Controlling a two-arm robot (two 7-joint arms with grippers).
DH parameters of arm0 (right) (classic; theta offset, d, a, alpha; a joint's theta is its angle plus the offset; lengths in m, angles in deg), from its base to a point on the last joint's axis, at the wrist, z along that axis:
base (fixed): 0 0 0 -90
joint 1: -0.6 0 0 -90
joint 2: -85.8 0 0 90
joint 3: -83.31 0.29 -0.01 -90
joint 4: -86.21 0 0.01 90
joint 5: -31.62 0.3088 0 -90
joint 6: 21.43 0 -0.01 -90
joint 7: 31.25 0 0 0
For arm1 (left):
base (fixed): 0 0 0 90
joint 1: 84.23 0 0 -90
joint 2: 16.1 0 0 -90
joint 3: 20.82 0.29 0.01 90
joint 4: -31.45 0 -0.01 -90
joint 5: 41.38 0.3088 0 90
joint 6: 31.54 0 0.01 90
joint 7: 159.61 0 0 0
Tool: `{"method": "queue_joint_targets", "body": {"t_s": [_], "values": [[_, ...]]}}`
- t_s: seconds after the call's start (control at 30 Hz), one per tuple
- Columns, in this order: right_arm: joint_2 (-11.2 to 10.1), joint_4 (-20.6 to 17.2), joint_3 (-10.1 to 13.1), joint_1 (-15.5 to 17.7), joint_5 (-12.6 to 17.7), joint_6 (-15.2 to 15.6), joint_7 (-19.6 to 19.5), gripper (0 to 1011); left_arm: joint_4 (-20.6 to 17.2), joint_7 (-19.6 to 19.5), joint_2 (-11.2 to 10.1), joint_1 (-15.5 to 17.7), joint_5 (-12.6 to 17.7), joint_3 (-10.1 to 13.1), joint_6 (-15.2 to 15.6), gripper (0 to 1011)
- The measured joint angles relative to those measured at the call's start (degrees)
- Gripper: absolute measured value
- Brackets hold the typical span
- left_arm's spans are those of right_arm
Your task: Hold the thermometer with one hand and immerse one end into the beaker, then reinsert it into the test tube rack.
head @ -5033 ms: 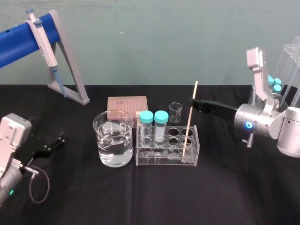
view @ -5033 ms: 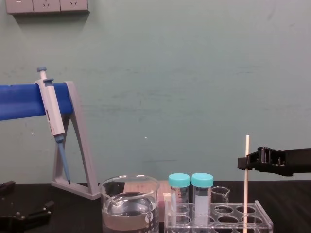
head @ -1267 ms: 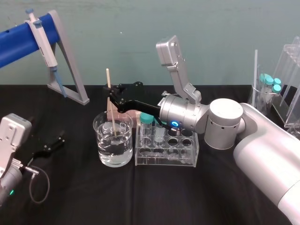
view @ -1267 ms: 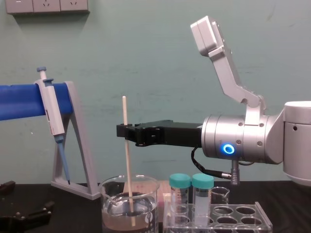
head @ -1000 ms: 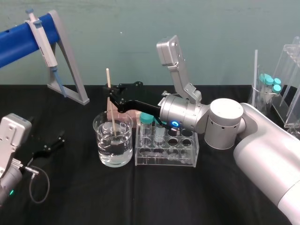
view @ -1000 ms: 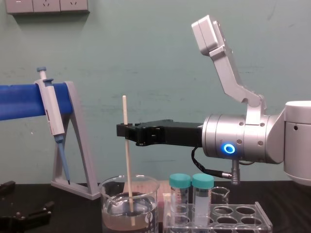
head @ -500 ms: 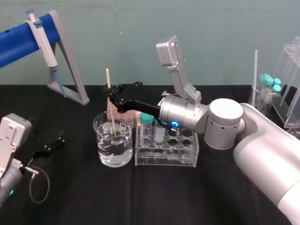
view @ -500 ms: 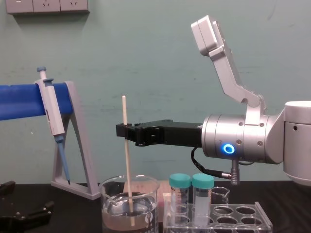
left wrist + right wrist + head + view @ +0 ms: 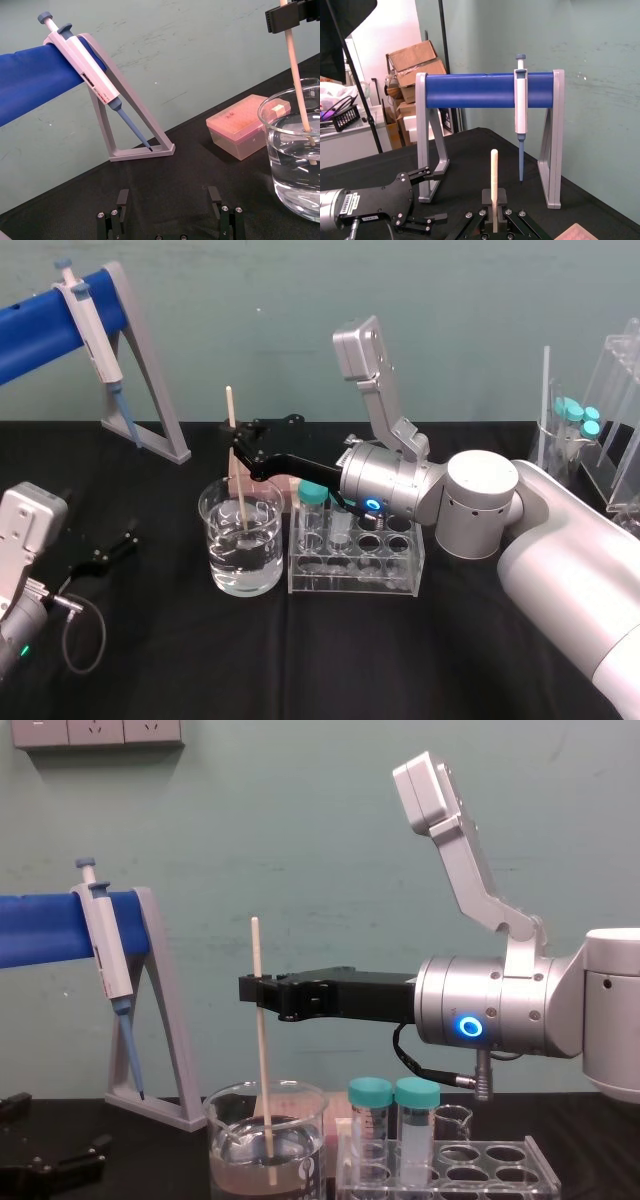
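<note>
My right gripper (image 9: 238, 452) reaches in from the right, above the beaker, and is shut on the thermometer (image 9: 231, 408), a thin cream rod held nearly upright. The rod's lower end stands in the water inside the large glass beaker (image 9: 214, 540). In the chest view the black jaws (image 9: 260, 992) clamp the thermometer (image 9: 256, 945) in its upper part, over the beaker (image 9: 224, 1140). The clear test tube rack (image 9: 355, 577) stands just right of the beaker. My left gripper (image 9: 170, 200) rests open on the black table at the left (image 9: 118, 544), holding nothing.
Two teal-capped tubes (image 9: 313, 502) stand in the rack's left holes. A pink box (image 9: 240, 125) and a tiny beaker (image 9: 452, 1120) sit behind. A grey stand with a blue bar (image 9: 40, 320) carries a pipette (image 9: 92, 335) at back left. More clear racks (image 9: 600, 430) stand at far right.
Five seconds ago the thermometer stood in the rack; my right gripper has since carried it left into the beaker. Over the last second nothing has visibly moved.
</note>
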Motion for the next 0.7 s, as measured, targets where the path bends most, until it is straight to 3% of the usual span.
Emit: {"method": "queue_joint_targets", "body": {"t_s": [0.7], "values": [[0.00, 0.00, 0.00, 0.00, 0.00, 0.00, -0.05, 47, 0.00, 0.00, 0.00, 0.00, 0.00, 0.00, 0.00, 1004]]}}
